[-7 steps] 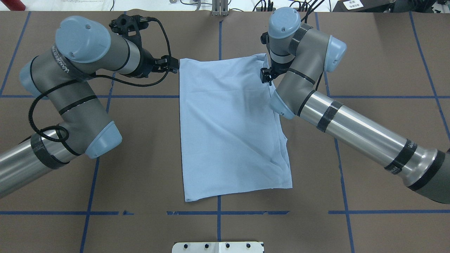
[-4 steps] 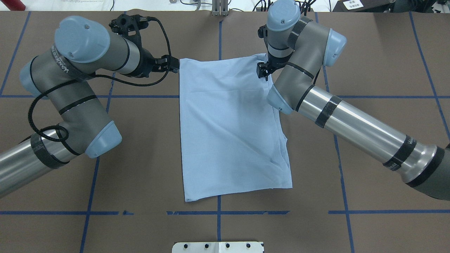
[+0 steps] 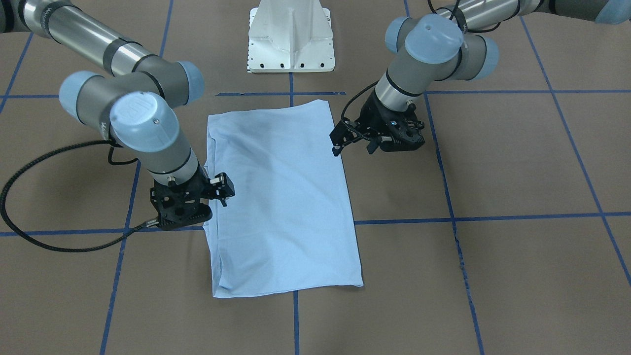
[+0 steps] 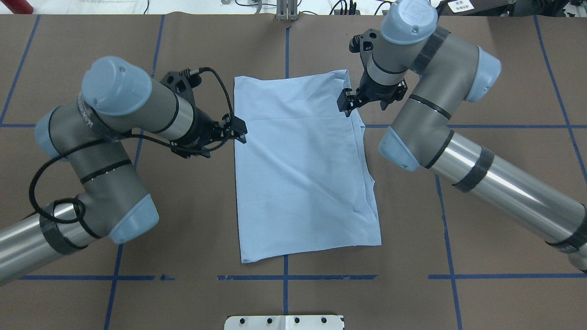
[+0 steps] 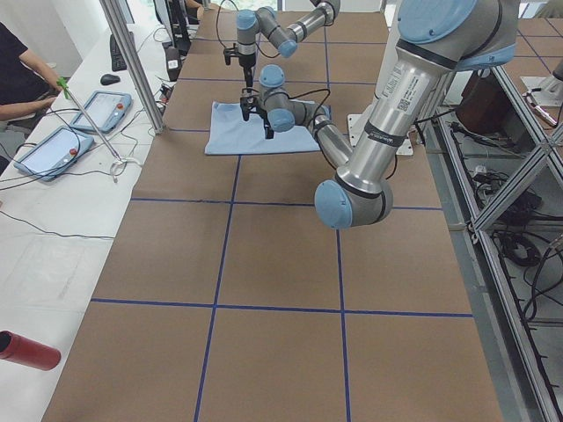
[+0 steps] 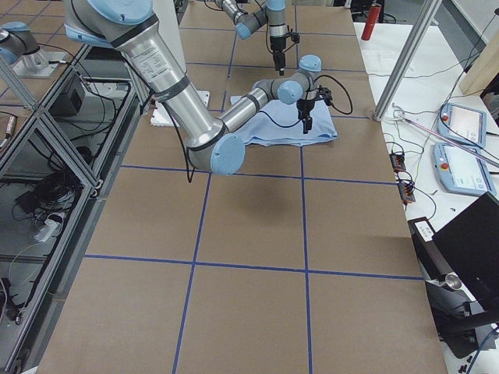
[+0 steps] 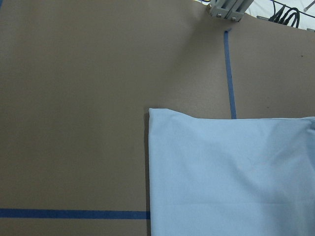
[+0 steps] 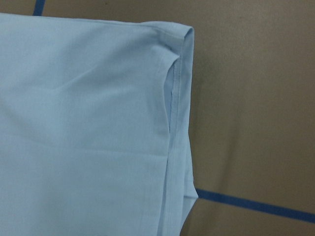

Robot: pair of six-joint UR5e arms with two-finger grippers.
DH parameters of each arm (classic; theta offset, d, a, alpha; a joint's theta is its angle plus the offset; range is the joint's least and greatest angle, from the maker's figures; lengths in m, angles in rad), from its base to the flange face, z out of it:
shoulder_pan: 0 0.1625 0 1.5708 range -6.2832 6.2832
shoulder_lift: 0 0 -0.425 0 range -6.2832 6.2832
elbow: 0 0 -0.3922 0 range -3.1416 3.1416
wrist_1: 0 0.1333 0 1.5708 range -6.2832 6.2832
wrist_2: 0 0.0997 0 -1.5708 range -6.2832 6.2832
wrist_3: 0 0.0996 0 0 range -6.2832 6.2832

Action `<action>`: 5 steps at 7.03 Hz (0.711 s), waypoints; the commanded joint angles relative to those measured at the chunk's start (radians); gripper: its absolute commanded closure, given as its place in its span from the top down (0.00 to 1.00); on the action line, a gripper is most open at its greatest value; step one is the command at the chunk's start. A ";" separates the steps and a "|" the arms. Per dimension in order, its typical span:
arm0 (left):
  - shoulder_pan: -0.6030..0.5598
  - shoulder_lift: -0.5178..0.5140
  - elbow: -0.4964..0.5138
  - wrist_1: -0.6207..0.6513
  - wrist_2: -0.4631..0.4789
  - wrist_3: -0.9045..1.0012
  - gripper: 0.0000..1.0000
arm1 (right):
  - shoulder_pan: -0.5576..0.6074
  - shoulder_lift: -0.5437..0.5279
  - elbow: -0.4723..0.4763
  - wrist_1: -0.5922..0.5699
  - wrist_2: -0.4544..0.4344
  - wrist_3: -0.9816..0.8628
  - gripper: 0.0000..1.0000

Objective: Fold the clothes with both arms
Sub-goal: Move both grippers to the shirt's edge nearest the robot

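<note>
The light blue T-shirt point(image 4: 298, 174) lies flat on the brown table, folded into a tall rectangle. Its print and collar are hidden. It also shows in the front view point(image 3: 281, 197). My left gripper point(image 4: 240, 129) hovers at the shirt's left edge, open and empty; the front view shows it on the right point(image 3: 337, 143). My right gripper point(image 4: 345, 101) hovers over the right edge near the far corner, open and empty point(image 3: 223, 189). The left wrist view shows the shirt's far left corner point(image 7: 231, 177). The right wrist view shows its layered right edge point(image 8: 83, 123). No fingers show in either wrist view.
The white pedestal base point(image 3: 291, 34) stands at the table's near edge, behind the shirt's hem. Blue tape lines point(image 4: 284, 277) grid the table. A metal bracket point(image 4: 286, 11) sits at the far edge. Operators' tablets point(image 5: 66, 132) lie on a side table.
The left gripper has left the shirt's far left corner and moved toward the robot along the left edge. The right arm's wrist has risen. The shirt has not moved.
</note>
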 commanded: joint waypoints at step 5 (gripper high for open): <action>0.359 -0.018 -0.053 0.261 0.224 -0.502 1.00 | -0.049 -0.263 0.371 -0.028 0.059 0.227 1.00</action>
